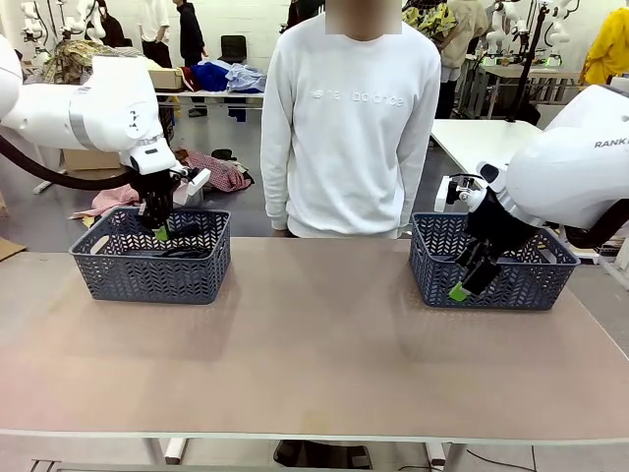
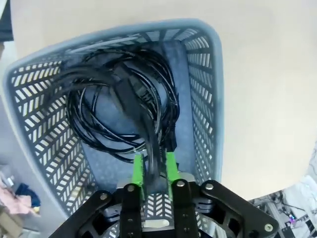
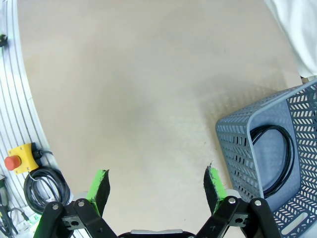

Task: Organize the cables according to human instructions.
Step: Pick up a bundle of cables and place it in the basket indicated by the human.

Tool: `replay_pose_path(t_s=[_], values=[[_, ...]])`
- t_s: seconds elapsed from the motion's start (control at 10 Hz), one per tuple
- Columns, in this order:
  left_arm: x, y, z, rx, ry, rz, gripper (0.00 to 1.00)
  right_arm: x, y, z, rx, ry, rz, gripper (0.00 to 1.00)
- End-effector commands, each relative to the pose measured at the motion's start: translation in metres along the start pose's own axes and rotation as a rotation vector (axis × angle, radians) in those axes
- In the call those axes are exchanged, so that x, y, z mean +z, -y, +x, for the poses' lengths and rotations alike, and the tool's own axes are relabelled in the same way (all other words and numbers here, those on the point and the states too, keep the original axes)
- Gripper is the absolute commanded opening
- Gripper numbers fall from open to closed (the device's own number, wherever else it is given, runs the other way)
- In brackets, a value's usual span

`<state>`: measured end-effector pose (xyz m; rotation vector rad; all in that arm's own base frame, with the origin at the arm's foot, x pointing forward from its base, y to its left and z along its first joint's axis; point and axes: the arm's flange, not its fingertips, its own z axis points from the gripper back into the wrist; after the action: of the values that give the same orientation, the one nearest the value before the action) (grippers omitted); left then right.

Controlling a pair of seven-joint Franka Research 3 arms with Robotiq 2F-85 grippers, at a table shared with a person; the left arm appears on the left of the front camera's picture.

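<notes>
Front view: left claw point(image 1: 160, 232) hangs over the grey basket point(image 1: 149, 273) at mid-left of frame; person point(image 1: 350, 118) stands top centre behind the surface point(image 1: 305, 364). Left wrist view: green pads point(image 2: 139, 171) stand narrowly apart with a cable strand between them; whether they pinch it I cannot tell. Coiled cables point(image 2: 119, 109) lie in that basket. Right claw point(image 3: 157, 186) is spread wide over bare surface, beside the second basket point(image 3: 237, 148) at lower right, which holds a cable coil point(image 3: 270, 158).

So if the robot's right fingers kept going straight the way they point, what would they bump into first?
Probably the bare table. The right gripper is open and points at empty tabletop, with the basket off to one side. Depth is hard to judge.
</notes>
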<state>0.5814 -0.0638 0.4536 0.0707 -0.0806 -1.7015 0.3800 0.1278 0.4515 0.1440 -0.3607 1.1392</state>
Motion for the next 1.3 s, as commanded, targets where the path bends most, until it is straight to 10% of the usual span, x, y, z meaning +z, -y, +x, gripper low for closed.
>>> replay_pose_path(t_s=[0.0,0.6,1.0,1.2], values=[[0.002,-0.004,-0.004,-0.008,0.006,0.039,0.47,-0.001,-0.001,0.0,-0.006,-0.005,-0.006,1.0],[0.031,-0.005,0.005,-0.024,0.02,-0.005,1.0,-0.001,-0.001,0.0,-0.006,-0.005,-0.006,1.0],[0.02,0.0,0.011,0.013,0.145,-0.02,1.0,-0.001,-0.001,0.0,-0.006,-0.005,-0.006,1.0],[0.032,-0.004,0.009,-0.007,0.016,-0.003,1.0,-0.001,-0.001,0.0,-0.006,-0.005,-0.006,1.0]])
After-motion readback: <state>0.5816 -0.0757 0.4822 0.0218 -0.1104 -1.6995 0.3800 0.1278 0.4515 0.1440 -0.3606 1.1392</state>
